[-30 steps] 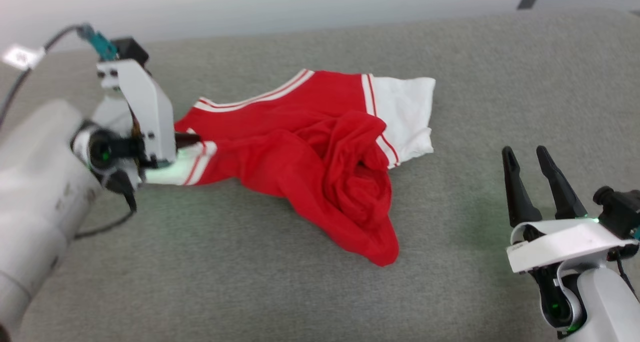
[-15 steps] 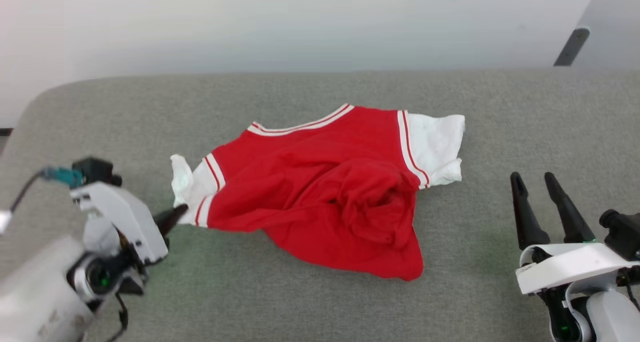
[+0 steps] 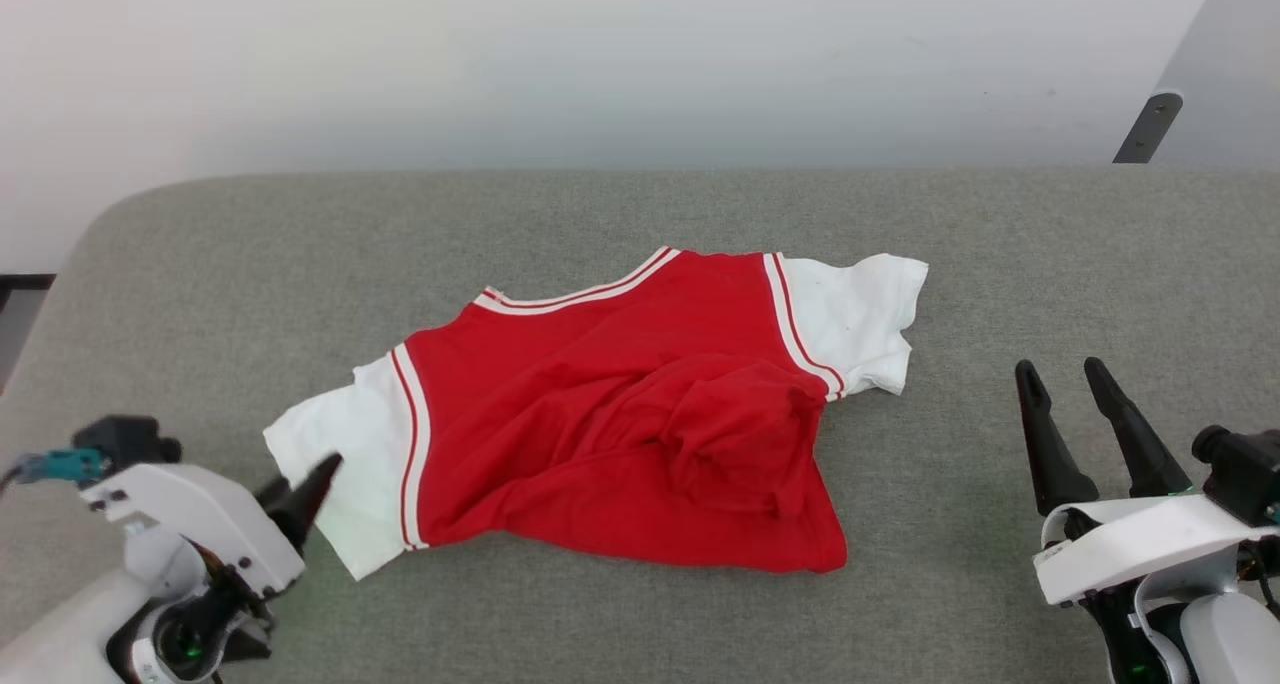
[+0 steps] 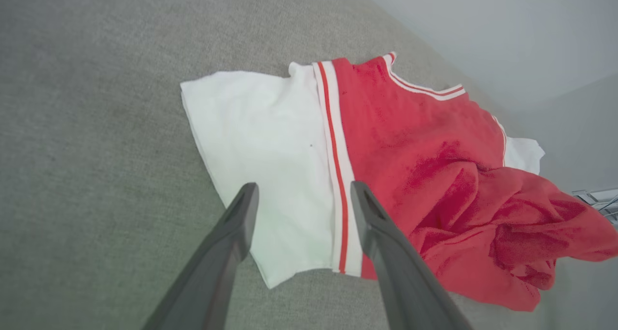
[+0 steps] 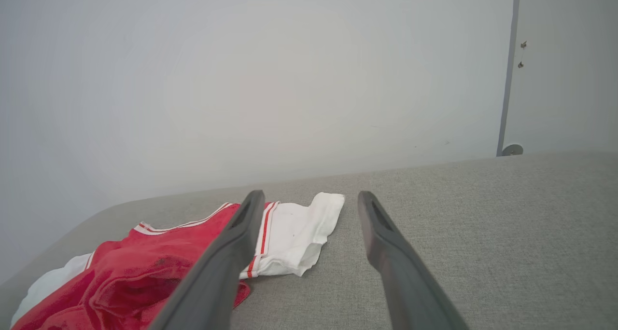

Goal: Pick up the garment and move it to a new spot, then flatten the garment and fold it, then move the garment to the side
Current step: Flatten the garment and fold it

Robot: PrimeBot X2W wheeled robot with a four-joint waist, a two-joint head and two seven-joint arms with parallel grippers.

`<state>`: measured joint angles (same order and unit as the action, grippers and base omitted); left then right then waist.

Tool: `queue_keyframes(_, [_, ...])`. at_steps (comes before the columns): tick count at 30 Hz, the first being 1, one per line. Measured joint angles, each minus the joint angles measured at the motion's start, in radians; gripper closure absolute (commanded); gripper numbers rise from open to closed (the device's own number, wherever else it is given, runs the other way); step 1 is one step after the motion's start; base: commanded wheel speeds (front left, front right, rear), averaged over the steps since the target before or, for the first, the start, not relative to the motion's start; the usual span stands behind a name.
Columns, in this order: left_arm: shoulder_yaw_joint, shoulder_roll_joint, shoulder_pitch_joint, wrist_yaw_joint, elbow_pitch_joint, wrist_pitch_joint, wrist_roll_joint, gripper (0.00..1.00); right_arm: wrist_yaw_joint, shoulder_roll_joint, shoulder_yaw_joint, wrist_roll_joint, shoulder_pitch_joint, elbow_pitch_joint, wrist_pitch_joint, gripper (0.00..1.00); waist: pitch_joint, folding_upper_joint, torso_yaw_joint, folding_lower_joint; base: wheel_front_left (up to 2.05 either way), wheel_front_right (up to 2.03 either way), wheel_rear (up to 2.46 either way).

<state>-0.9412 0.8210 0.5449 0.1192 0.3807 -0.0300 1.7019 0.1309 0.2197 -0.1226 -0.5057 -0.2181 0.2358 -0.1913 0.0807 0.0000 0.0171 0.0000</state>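
The garment is a red shirt with white sleeves and red-and-white striped trim. It lies rumpled in the middle of the grey surface, with its lower part bunched toward the right. My left gripper is at the lower left, open and holding nothing. In the left wrist view the left gripper hovers just over the spread white sleeve of the garment. My right gripper stands open at the lower right, apart from the cloth. The right wrist view has the right gripper pointing past the garment.
The grey padded surface stretches wide, with a rounded corner at the far left and a white wall behind it. A grey metal bracket hangs on the wall at the upper right.
My left gripper has opened and let go of the white sleeve, then drawn back toward the lower left. The sleeve now lies spread flat. The head camera has shifted; the right gripper stays open.
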Motion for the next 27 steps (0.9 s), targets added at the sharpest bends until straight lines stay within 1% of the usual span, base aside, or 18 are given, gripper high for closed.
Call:
queue_keyframes(3, [0.01,0.013,-0.004,-0.006,-0.024,-0.084,-0.043,0.0,0.0,0.027,-0.02,0.013,-0.001,-0.011,0.027,0.0,0.0,0.0,0.001,0.0001,0.0,0.0,0.0])
queue_keyframes(4, [0.008,0.014,-0.006,-0.011,-0.042,-0.123,-0.077,0.0,0.0,0.038,-0.028,0.014,-0.004,-0.016,0.039,0.0,0.0,0.0,0.002,0.0,0.0,0.0,0.0])
queue_keyframes(5, [0.016,0.008,-0.012,-0.009,-0.052,-0.163,-0.093,0.0,0.0,0.053,-0.037,0.017,-0.011,-0.02,0.055,0.0,0.001,0.0,0.005,0.0,0.0,0.0,0.0])
queue_keyframes(7, [0.036,-0.015,-0.029,-0.003,-0.075,-0.208,-0.109,0.0,0.0,0.08,-0.053,0.023,-0.029,-0.023,0.098,0.0,0.006,0.0,0.013,0.0,0.0,0.0,0.0])
queue_keyframes(9, [0.048,-0.042,-0.042,0.013,-0.103,-0.227,-0.184,0.0,0.0,0.114,-0.084,0.027,-0.057,-0.031,0.144,0.0,0.012,0.0,0.024,0.0,0.0,0.0,0.0])
queue_keyframes(11, [0.088,-0.081,-0.059,0.036,-0.123,-0.23,-0.277,0.0,0.0,0.148,-0.11,0.028,-0.094,-0.038,0.197,0.0,0.018,0.0,0.039,0.0,0.0,0.0,0.0])
queue_keyframes(14, [0.188,-0.16,-0.099,0.077,-0.158,-0.232,-0.487,0.0,0.0,0.212,-0.153,0.017,-0.159,-0.04,0.288,0.0,0.03,0.0,0.068,0.0,0.0,0.0,0.0])
queue_keyframes(17, [0.275,-0.245,-0.173,0.092,-0.186,-0.233,-0.665,0.0,0.0,0.284,-0.22,-0.008,-0.237,-0.029,0.407,0.0,0.046,0.0,0.103,0.0,0.0,0.0,0.0])
queue_keyframes(19, [0.328,-0.291,-0.213,0.091,-0.211,-0.233,-0.773,0.0,0.0,0.333,-0.266,-0.032,-0.289,-0.015,0.484,0.0,0.057,0.0,0.128,0.0,0.0,0.0,0.0])
queue_keyframes(22, [0.41,-0.358,-0.257,0.08,-0.238,-0.233,-0.899,0.0,0.0,0.386,-0.341,-0.109,-0.372,0.01,0.621,0.0,0.077,0.0,0.167,0.0,0.0,0.0,0.0])
queue_keyframes(24, [0.462,-0.398,-0.283,0.061,-0.247,-0.233,-0.965,0.0,0.0,0.43,-0.411,-0.164,-0.431,0.019,0.714,0.0,0.094,0.0,0.191,0.0,0.0,0.0,0.0])
queue_keyframes(27, [0.512,-0.454,-0.301,0.017,-0.247,-0.233,-1.044,0.0,0.0,0.493,-0.481,-0.227,-0.529,0.057,0.818,0.0,0.129,0.0,0.219,0.0,0.0,0.0,0.0])
